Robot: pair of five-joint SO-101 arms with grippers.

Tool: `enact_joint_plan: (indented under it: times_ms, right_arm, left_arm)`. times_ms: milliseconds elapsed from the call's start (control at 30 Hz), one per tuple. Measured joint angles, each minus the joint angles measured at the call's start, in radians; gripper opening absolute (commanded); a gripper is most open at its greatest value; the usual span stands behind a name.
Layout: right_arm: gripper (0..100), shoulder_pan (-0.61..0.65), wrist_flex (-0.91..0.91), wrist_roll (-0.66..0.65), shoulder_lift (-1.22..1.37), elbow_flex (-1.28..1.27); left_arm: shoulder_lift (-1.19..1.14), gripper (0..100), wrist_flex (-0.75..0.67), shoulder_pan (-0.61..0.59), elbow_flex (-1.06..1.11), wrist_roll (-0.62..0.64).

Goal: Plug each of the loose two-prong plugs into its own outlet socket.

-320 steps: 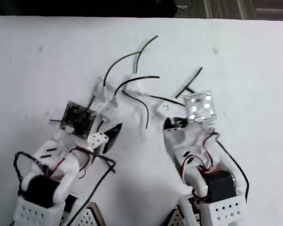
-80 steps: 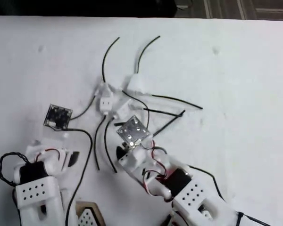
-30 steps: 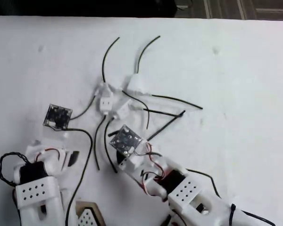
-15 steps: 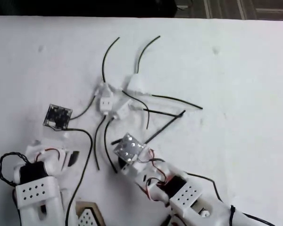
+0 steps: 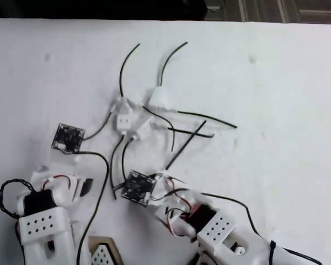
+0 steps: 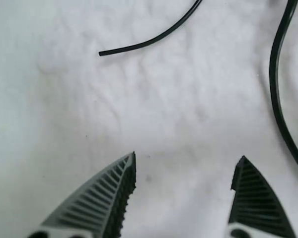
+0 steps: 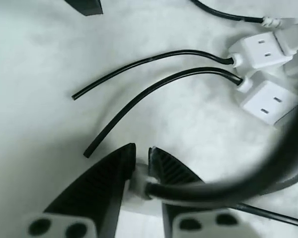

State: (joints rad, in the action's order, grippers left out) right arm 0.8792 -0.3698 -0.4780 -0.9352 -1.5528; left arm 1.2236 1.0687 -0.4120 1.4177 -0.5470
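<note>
My right gripper (image 7: 141, 150) is shut on a white two-prong plug (image 7: 138, 187), whose black cable (image 7: 223, 187) curves away from the jaws. Two white outlet sockets (image 7: 260, 51) (image 7: 269, 99) lie side by side ahead of it, each with a short black lead. In the high view the sockets (image 5: 123, 115) (image 5: 144, 129) (image 5: 160, 98) cluster mid-table, and the held plug's cable (image 5: 183, 144) runs from the right arm toward them. My left gripper (image 6: 187, 158) hangs open over bare cloth near the front left, with nothing between its fingers.
Loose black cable ends (image 7: 79, 94) (image 7: 89, 148) lie on the white cloth between my right gripper and the sockets. A cable end (image 6: 102, 52) and another black wire (image 6: 274, 94) lie ahead of my left gripper. The back right of the table (image 5: 287, 110) is bare.
The right arm has shifted only slightly, dragging the plug's cable with it. The left arm has not moved.
</note>
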Motion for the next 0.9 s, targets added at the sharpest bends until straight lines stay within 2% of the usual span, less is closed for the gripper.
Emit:
enact_joint_plan:
  times_ms: [167, 467, 633, 833, 900]
  right_arm:
    - [24.0, 0.008, -0.071, -0.003, 0.012, 0.041]
    - [24.6, 0.006, -0.488, 0.043, 0.014, 0.425]
    - [24.6, -0.029, -0.746, -0.112, 0.015, 0.592]
    - [25.2, -0.147, -0.875, -0.365, 0.015, 0.589]
    - [28.9, -0.183, -0.891, -0.440, 0.015, 0.549]
  left_arm:
    - [0.000, 31, 0.000, 0.000, 0.000, 0.000]
    - [0.000, 31, 0.000, 0.000, 0.000, 0.000]
    - [0.000, 31, 0.000, 0.000, 0.003, 0.000]
    - [0.000, 31, 0.000, 0.000, 0.003, 0.000]
    - [0.000, 31, 0.000, 0.000, 0.003, 0.000]
